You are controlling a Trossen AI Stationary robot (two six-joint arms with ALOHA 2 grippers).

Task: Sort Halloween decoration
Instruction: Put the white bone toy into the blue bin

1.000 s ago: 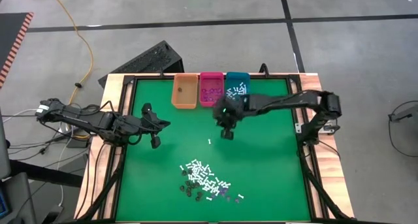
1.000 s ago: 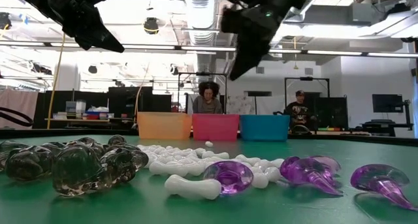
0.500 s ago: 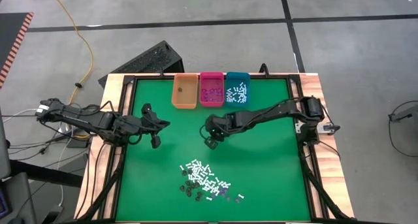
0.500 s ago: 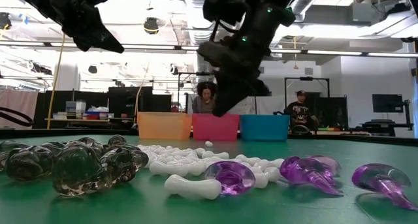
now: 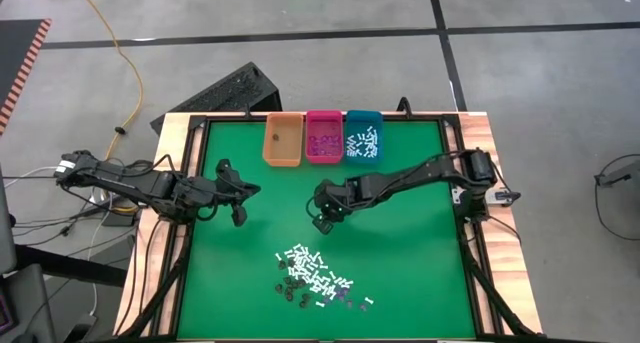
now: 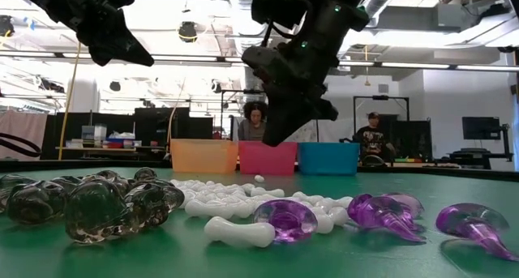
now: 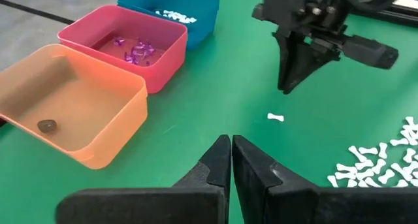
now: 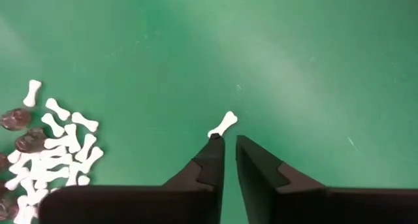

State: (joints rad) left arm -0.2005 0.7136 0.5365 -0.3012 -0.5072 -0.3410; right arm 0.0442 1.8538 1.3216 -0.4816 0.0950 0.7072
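A lone white bone point(image 8: 223, 124) lies on the green surface point(image 5: 400, 253) apart from the pile point(image 5: 315, 278), just ahead of the right pincer point(image 8: 228, 145), whose narrow fingers hold nothing. Its long axis runs diagonally across their gap. The left pincer point(image 7: 231, 160), closed and empty, waits farther off.

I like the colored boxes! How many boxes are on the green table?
3, side by side at the table's far edge: an orange box on the left, a pink box in the middle, a blue box on the right.
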